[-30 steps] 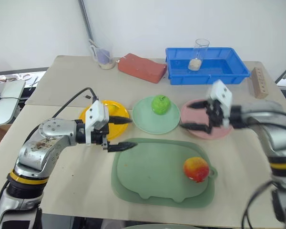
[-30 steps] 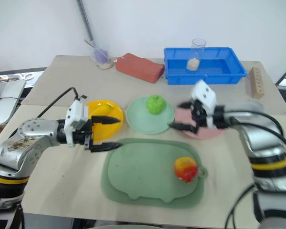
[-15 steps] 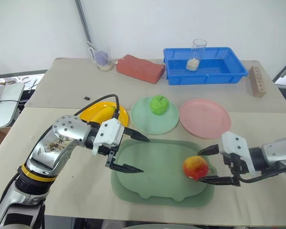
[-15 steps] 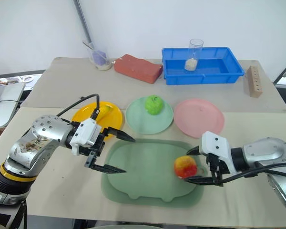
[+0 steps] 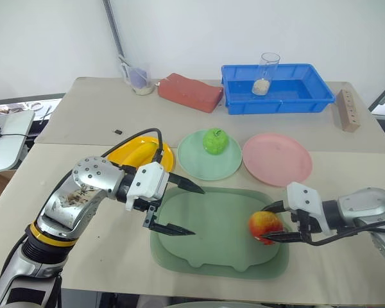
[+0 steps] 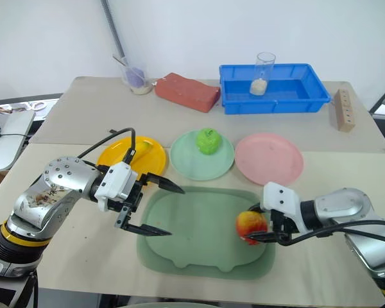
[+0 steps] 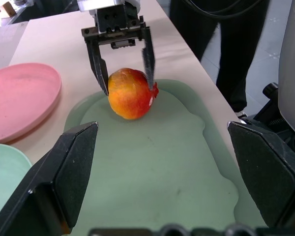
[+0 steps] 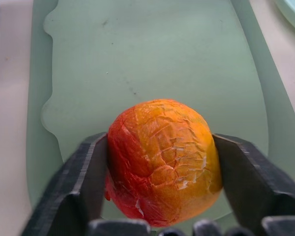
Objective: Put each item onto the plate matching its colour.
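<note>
Since the earlier frame, the right end effector (image 5: pixel 271 222) has travelled from above the pink plate (image 5: pixel 277 158) down to the near right part of the green mat (image 5: pixel 205 250), and its two fingers now press against opposite sides of the red-and-yellow apple (image 5: pixel 264 226). In the right wrist view the apple sits squarely between the finger pads (image 8: pixel 86 177), touching both, and rests on the mat. The left end effector (image 5: pixel 186 210) has shifted from the yellow plate (image 5: pixel 136 153) to a position over the left part of the mat; its fingers are spread wide, with nothing between them.

The pink plate lies empty on the desk (image 5: pixel 83 115), behind the mat and apart from the held apple. The pale green plate (image 5: pixel 209 163) lies between the yellow and pink plates and carries the bright green apple (image 5: pixel 213 140) on its far half. The yellow plate is partly hidden behind the left arm; the banana on it cannot be made out clearly.

At the far edge of the desk stand a red block (image 5: pixel 190 92), a blue tray (image 5: pixel 280 99) containing a clear glass (image 5: pixel 265 74), a small cup (image 5: pixel 138 78) and a wooden block with holes (image 5: pixel 349 110)
</note>
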Controlling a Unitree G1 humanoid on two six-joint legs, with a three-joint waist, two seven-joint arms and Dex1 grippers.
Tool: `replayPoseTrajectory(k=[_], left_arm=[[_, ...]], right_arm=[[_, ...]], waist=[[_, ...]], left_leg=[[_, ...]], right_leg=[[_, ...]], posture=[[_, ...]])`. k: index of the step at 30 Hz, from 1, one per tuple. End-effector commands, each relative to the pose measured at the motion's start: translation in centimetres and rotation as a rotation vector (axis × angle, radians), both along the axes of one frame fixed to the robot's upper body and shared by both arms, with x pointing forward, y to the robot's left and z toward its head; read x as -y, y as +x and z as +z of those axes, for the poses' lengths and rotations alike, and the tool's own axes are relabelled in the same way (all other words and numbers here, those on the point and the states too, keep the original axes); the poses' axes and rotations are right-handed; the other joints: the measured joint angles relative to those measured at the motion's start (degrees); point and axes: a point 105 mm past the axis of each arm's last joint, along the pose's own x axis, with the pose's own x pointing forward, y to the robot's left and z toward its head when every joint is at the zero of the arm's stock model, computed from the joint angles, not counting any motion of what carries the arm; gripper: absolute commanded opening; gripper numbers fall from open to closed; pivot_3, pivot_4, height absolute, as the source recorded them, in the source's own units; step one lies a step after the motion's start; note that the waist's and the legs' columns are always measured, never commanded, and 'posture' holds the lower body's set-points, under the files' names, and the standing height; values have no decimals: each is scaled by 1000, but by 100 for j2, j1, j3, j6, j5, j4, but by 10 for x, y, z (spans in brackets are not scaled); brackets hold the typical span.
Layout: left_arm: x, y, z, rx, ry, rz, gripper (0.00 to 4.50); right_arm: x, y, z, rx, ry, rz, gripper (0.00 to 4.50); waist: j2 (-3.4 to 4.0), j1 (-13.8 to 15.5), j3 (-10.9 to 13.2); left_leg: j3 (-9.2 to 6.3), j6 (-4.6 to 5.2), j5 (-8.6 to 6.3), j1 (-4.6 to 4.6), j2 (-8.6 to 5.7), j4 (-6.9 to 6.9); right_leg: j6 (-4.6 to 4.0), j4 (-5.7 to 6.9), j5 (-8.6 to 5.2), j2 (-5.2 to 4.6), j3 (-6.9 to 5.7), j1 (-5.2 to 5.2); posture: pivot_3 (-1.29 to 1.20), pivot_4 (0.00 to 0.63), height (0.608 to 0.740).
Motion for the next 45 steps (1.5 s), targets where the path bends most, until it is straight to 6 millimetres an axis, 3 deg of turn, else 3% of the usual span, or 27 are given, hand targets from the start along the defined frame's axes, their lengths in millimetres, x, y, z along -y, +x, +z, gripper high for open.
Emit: replayPoseTrajectory(k=[1, 5, 9, 12, 18, 22, 24, 26, 32, 37, 41, 44, 45], left_arm=[[0, -3, 7, 41, -16, -2, 4500], [0, 9, 14, 34, -66, 67, 4500], [10, 44, 39, 32, -232, 252, 4500], [14, 60, 49, -2, -296, 346, 4500], [17, 76, 50, -53, -337, 445, 4500], [21, 72, 50, -52, -330, 436, 4500], [21, 72, 50, -53, -328, 436, 4500], [19, 73, 51, -46, -329, 448, 4500], [9, 78, 51, -49, -335, 499, 4500], [-36, 111, 54, -26, -377, 786, 4500], [-110, 146, 54, 38, -446, 1193, 4500], [-188, 158, 40, 139, -461, 1569, 4500], [-203, 158, 36, 162, -460, 1634, 4500]], right_arm=[[0, 0, 10, 13, 18, 24, 2794], [6, 22, 29, 62, 116, -88, 2793], [24, 82, 54, 210, 254, -384, 2791], [41, 115, 56, 279, 262, -573, 2791], [60, 156, 54, 316, 261, -797, 2791], [60, 167, 48, 311, 231, -819, 2791], [60, 167, 44, 293, 223, -815, 3807], [60, 166, 44, 281, 229, -806, 4449], [62, 157, 55, 296, 260, -777, 4485], [70, 139, 98, 394, 468, -821, 4485], [98, 125, 116, 539, 528, -939, 4485], [136, 121, 104, 671, 461, -1128, 4485], [143, 120, 101, 698, 440, -1160, 4485]], waist=[[0, -2, 0], [1, -8, 0], [-4, -17, 1], [-1, 6, -1], [14, 5, -9], [19, -2, -12], [25, -2, -16], [29, 11, -18], [33, 6, -20], [30, 2, -18], [27, 1, -20], [17, -4, -29], [16, -15, -29]], left_leg=[[0, 0, 0, 0, 0, 0], [0, 0, 0, 2, 0, 1], [-3, 1, 0, 4, 0, 13], [-5, 1, 1, -5, -4, 16], [-5, 8, -1, -20, -9, 9], [-5, 5, 1, -9, -11, 10], [-5, 4, 1, -7, -11, 10], [-5, 3, 1, -8, -12, 11], [-5, 0, 3, -9, -14, 12], [-5, 0, 3, -9, -13, 11], [-6, 0, 3, -2, -13, 10], [-7, 0, 3, 8, -12, 4], [-7, 0, 3, 10, -12, 4]], right_leg=[[0, 0, 0, 0, 0, 0], [1, 2, 1, 1, 0, 1], [5, 5, 9, 2, 0, 4], [8, 6, 11, 2, 0, 4], [7, 18, 13, 2, 5, 9], [7, 40, 13, 2, 7, 8], [7, 43, 12, 2, 7, 8], [8, 44, 12, 2, 6, 9], [9, 47, 12, 1, 6, 8], [10, 52, 11, 1, 7, 7], [10, 58, 11, 1, 6, 9], [10, 56, 11, 1, 6, 8], [10, 56, 11, 0, 6, 4]], posture=[[0, 150, 740], [0, 150, 740], [0, 150, 740], [0, 150, 740], [0, 150, 740], [0, 150, 740], [0, 150, 740], [0, 150, 740], [0, 150, 740], [0, 150, 740], [0, 150, 740], [0, 150, 740], [0, 150, 740]])
